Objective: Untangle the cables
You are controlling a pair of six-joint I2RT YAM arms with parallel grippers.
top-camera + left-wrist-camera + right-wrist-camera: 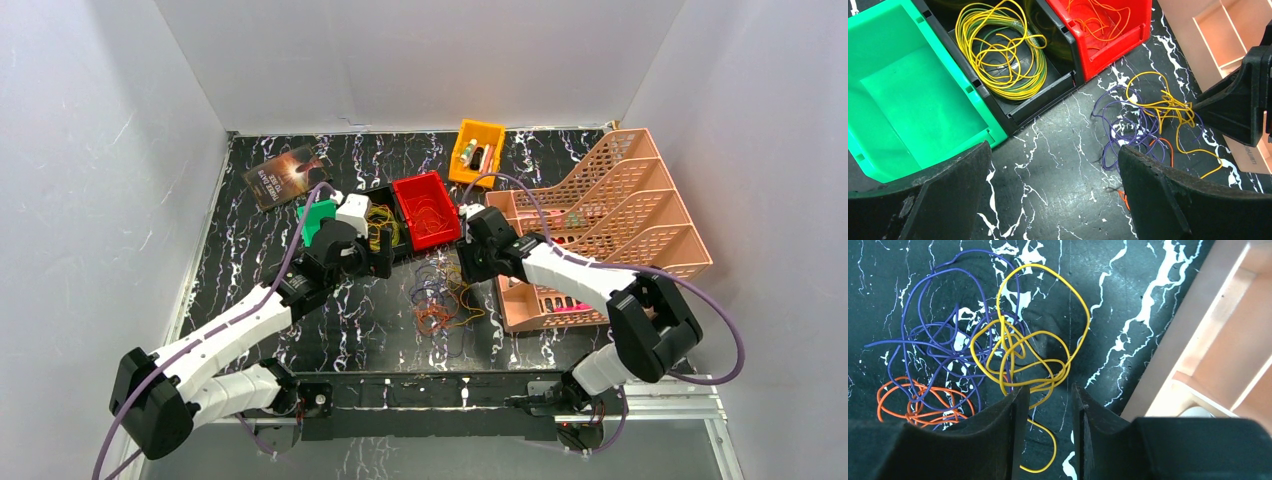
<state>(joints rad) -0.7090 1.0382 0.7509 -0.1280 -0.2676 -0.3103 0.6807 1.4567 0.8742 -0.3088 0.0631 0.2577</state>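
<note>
Right wrist: cables (1003, 347) at jaws; yellow loop between them

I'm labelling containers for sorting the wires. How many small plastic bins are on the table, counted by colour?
green bin: 1
black bin: 1
red bin: 1
orange bin: 1
Total: 4 small bins

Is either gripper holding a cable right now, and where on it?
Nothing is gripped. The left gripper is open and empty; the right gripper straddles bunched loops of the yellow cable, jaws apart.
</note>
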